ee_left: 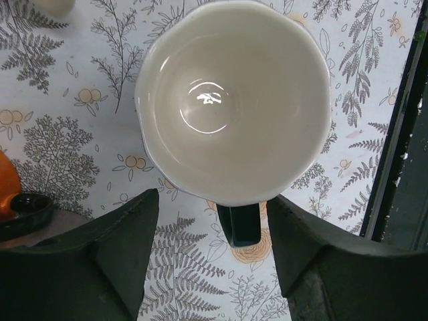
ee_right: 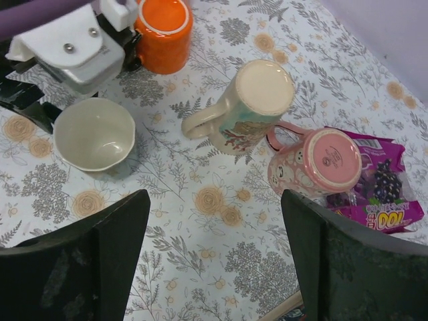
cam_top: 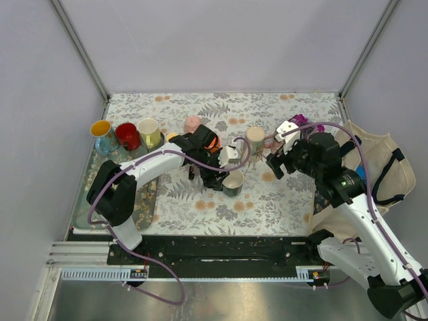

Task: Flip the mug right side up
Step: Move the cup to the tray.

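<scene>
The dark mug (ee_left: 227,100) with a cream inside stands upright on the floral cloth, mouth up; it also shows in the top view (cam_top: 233,182) and the right wrist view (ee_right: 93,134). My left gripper (ee_left: 212,200) is open just above it. Its fingers sit on either side of the dark handle (ee_left: 239,224) with cloth showing in both gaps. From above, the left gripper (cam_top: 215,175) is right next to the mug. My right gripper (ee_right: 214,200) is open over bare cloth, to the mug's right (cam_top: 275,166).
A cream patterned mug (ee_right: 257,100) and a pink mug (ee_right: 314,167) stand bottom up ahead of the right gripper, beside a purple snack packet (ee_right: 381,187). An orange mug (ee_right: 164,30) sits behind the left gripper. Three mugs stand at the tray's (cam_top: 148,200) far end; a bag (cam_top: 374,160) lies at right.
</scene>
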Tool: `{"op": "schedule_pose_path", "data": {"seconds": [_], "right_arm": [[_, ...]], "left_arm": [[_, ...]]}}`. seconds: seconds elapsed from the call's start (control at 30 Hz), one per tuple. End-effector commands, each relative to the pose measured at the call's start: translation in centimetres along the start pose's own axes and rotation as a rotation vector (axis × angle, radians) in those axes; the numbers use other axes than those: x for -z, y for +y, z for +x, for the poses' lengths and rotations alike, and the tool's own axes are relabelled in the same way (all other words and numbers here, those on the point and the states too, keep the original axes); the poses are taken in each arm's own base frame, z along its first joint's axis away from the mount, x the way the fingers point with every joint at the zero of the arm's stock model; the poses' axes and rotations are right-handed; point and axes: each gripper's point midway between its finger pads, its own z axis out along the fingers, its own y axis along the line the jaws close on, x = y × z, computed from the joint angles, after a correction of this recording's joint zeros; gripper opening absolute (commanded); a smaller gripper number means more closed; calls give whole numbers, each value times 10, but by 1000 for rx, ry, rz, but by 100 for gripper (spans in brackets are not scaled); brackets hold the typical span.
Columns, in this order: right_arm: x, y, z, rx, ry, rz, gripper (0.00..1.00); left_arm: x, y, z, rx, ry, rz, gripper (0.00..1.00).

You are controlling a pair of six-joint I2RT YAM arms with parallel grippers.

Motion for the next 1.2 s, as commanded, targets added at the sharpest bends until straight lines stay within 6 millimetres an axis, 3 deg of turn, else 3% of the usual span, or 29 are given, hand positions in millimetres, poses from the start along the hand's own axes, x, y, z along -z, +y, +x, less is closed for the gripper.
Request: {"op": "schedule_pose_path", "data": {"seconds": [0.0, 0.13, 0.33, 0.5, 0.73, 0.77, 0.87, 0.97, 1.1, 1.17], "right_arm": [[2, -20, -15, -53, -72, 66, 88], [-4, -18, -6, -54, -61, 57, 88], [-7, -19, -12, -97, -74, 54, 88], [-10, -22, -8, -105, -65, 62, 87], [-11, -24, -4, -108, -55, 69, 87], [-11, -24, -4, -108, -55, 71, 87], [-10, -28, -1, -122, -47, 93, 87], [-6, -34, -1, -125, -43, 120, 87], [-4, -36, 2, -123, -30, 132, 87], [-5, -35, 4, -131, -27, 127, 87]], "left_arm": [[4, 6, -23, -52, -84, -44, 67], [-7, -1, -15, -135, -59, -25, 60], [-15, -7, 1, -153, -16, -10, 50], [-18, -10, 2, -100, -35, -13, 34], [-8, -18, -13, -64, -67, 11, 0], [-5, -19, -13, -60, -60, 9, 0], [14, -20, -17, -62, -51, -17, 0], [47, -19, -20, -38, -73, -67, 0], [106, 1, -16, 22, -107, -215, 0], [145, 17, -13, 62, -143, -313, 0]]}}
